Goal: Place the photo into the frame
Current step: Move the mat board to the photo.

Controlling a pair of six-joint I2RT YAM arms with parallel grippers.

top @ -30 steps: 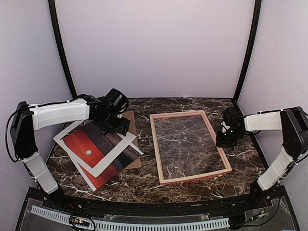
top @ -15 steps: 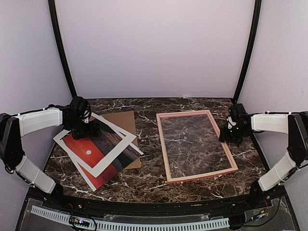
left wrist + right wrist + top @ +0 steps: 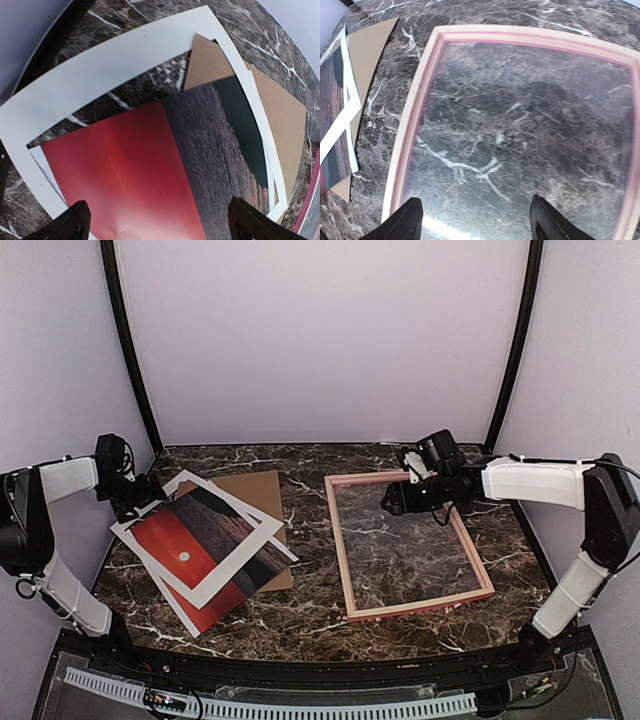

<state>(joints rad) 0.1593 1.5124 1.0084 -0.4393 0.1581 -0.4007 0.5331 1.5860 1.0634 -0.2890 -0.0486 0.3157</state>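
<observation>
The photo (image 3: pixel 175 540), a red sunset over dark water with a white border, lies flat at the left, partly under a white mat (image 3: pixel 245 568). In the left wrist view the photo (image 3: pixel 125 170) fills the space below my left gripper (image 3: pixel 160 225). My left gripper (image 3: pixel 133 502) is open and empty over the far left corner of the mat. The pink wooden frame (image 3: pixel 340 550) with its clear pane lies flat at the right. My right gripper (image 3: pixel 393 502) is open and empty above the frame's far part; the wrist view shows it (image 3: pixel 477 220) over the pane, with the left rail (image 3: pixel 412 115) beside it.
A brown cardboard backing board (image 3: pixel 255 490) lies under the photo and mat, between them and the frame; it also shows in the left wrist view (image 3: pixel 280 115) and the right wrist view (image 3: pixel 367 45). The white mat (image 3: pixel 100 70) has marble showing through its window.
My left arm has drawn back to the left, off the photo. My right arm has swung left from the frame's right side to above its pane. The frame shifted right a second ago.
</observation>
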